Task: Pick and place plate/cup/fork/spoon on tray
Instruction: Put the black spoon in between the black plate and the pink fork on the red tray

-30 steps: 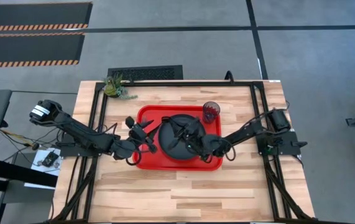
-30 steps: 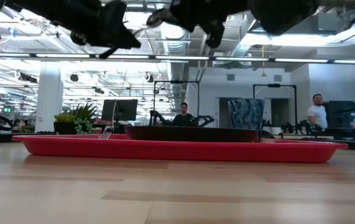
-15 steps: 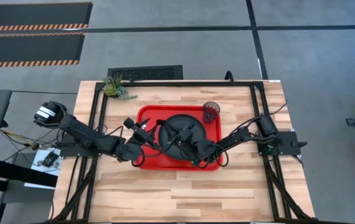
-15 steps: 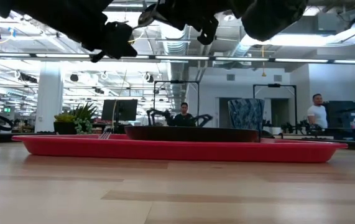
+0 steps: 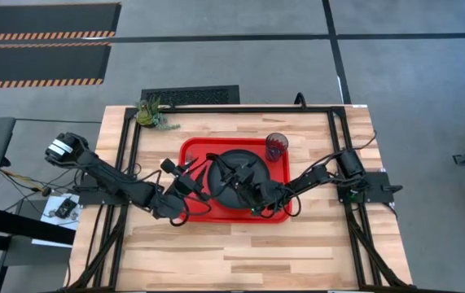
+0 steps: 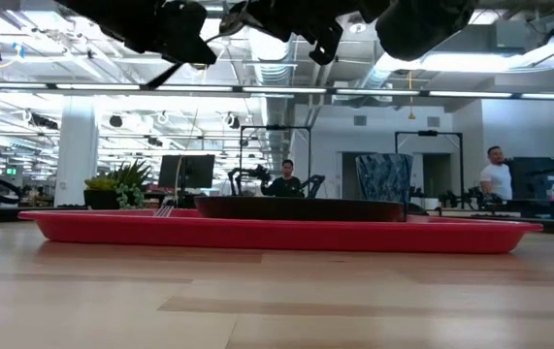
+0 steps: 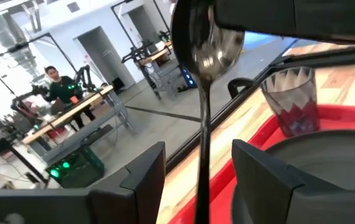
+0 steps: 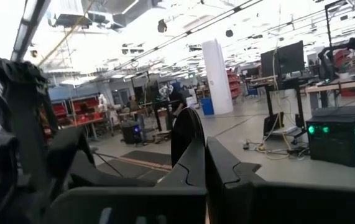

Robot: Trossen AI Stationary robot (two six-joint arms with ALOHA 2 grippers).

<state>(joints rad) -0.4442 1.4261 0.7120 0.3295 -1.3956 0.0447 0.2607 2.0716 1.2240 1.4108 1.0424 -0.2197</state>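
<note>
The dark spoon hangs in the air over the red tray, between my two grippers. My right gripper is shut on its bowl end. My left gripper is open; its fingers stand on either side of the spoon's thin handle without touching it. In the high view the left gripper is over the tray's left part and the right gripper is over the black plate. The plate lies flat on the tray. The tinted cup stands upright at the tray's far right corner. The fork's tines show on the tray's left side. My right gripper pinches the spoon at its bowl end between its two shut fingers. The oval bowl stands out past the fingers. The spoon is lifted clear of the tray and plate, and its handle runs away from the gripper into the gap of my left gripper.
A small potted plant stands at the table's far left corner. Bare wood lies along the near side of the tray. People and desks show in the room beyond the far edge.
My left gripper has risen a little above the tray's left side. My right gripper has shifted slightly toward the table's left over the plate, still carrying the spoon. Plate, cup and fork have stayed in place.
</note>
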